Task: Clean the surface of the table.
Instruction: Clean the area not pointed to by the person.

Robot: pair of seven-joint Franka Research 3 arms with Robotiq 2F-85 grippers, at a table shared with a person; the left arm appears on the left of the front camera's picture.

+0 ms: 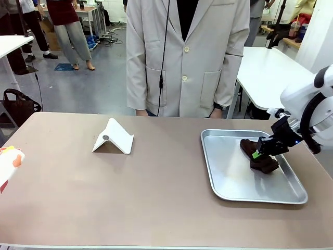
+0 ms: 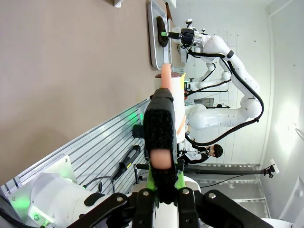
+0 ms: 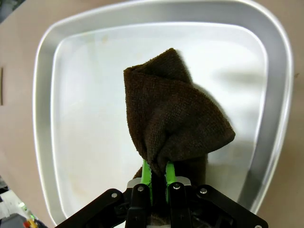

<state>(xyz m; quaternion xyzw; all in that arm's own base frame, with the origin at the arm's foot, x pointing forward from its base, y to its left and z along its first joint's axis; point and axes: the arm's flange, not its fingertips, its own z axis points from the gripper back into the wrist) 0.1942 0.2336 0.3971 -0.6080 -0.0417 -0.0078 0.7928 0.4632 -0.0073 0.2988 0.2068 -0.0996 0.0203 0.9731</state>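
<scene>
Right wrist view: R pincer (image 3: 157, 168) clamps brown cloth (image 3: 175, 114) over tray (image 3: 42, 118).

right gripper (image 3: 157, 170) tips were buried in brown cloth (image 3: 175, 109), white-and-orange object (image 1: 8, 161) was cut by front view's left edge, peach-tipped item (image 2: 165, 75) at left gripper (image 2: 160, 142) was blurred

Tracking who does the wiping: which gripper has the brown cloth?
The right gripper, above the silver tray: its fingers pinch the brown cloth. The left gripper grips a white-and-orange item instead.
</scene>
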